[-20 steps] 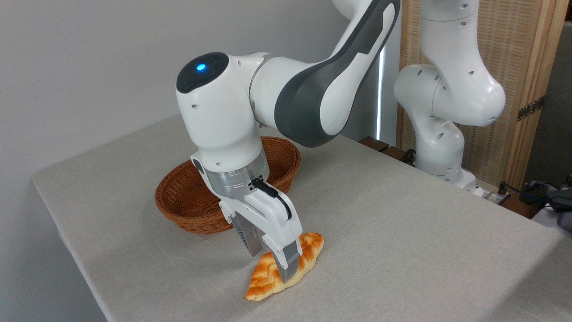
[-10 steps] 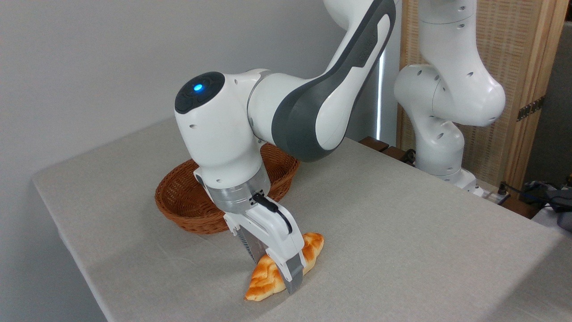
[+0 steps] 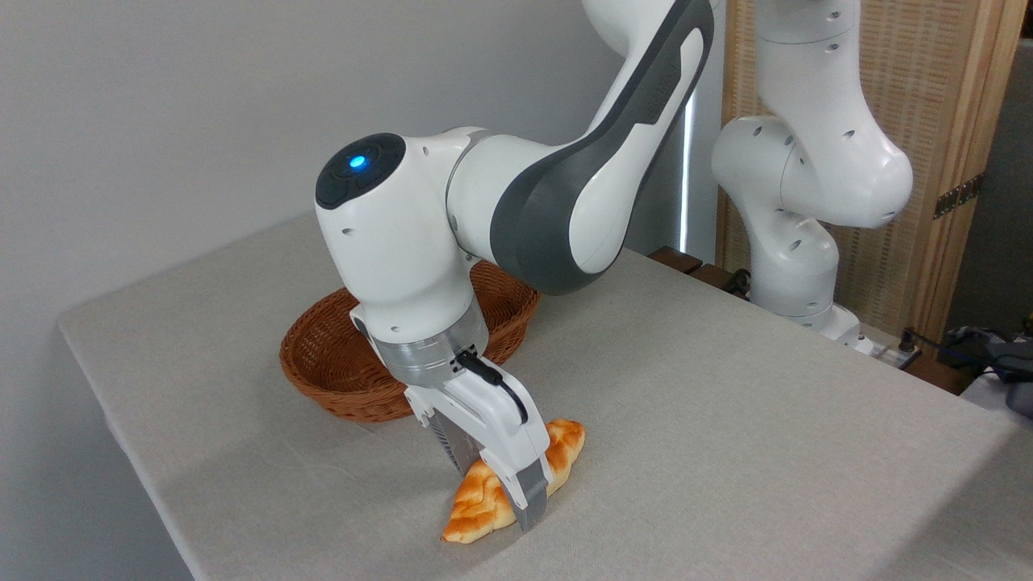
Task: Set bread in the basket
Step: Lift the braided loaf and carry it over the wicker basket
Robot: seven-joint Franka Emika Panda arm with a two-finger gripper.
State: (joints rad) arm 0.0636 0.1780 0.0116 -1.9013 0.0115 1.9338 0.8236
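In the camera view, the bread (image 3: 484, 500) lies flat on the cloth-covered table (image 3: 726, 420), at about 5 o'clock from the wicker basket (image 3: 339, 363) and near it. Its long way runs from 8 o'clock to 2 o'clock, with pointed ends. The gripper (image 3: 500, 492) is spread around its middle, one finger on each side, not yet squeezing. The bread looks light and maybe squishy, so the fat middle seems the best spot to hold.

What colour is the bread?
Golden-orange with pale cream creases; the bread shows best in the fixed camera view.
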